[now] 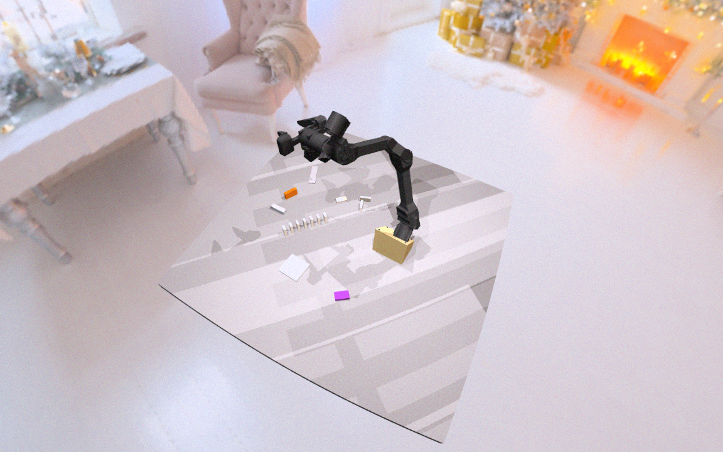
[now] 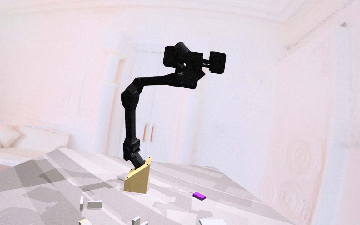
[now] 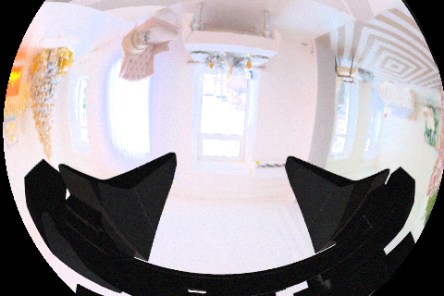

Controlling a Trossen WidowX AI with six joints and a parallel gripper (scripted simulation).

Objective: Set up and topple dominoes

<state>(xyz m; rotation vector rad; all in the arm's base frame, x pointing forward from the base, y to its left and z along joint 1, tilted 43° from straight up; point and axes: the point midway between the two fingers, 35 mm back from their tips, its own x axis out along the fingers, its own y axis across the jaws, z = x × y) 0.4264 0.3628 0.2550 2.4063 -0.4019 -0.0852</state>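
Note:
A row of several white standing dominoes (image 1: 304, 223) runs across the table in the top view; part of its near end (image 2: 136, 220) shows at the bottom edge of the exterior view. Loose pale pieces lie behind the row: one piece (image 1: 277, 208) at the left, another piece (image 1: 341, 199) (image 2: 84, 222) at the right, and two close together, a block (image 1: 364, 198) and a thin piece (image 1: 361, 204). A longer pale piece (image 1: 313, 174) lies farther back. My gripper (image 1: 296, 132) (image 2: 194, 59) (image 3: 233, 162) is open and empty, high above the table, pointing level away from the base.
An orange block (image 1: 290, 193) lies behind the row. A white flat square (image 1: 294, 267) (image 2: 212, 222) and a purple block (image 1: 341, 295) (image 2: 198, 196) lie on the other side of it. The arm's yellow base (image 1: 391, 247) (image 2: 137, 182) stands to the right of the row in the top view.

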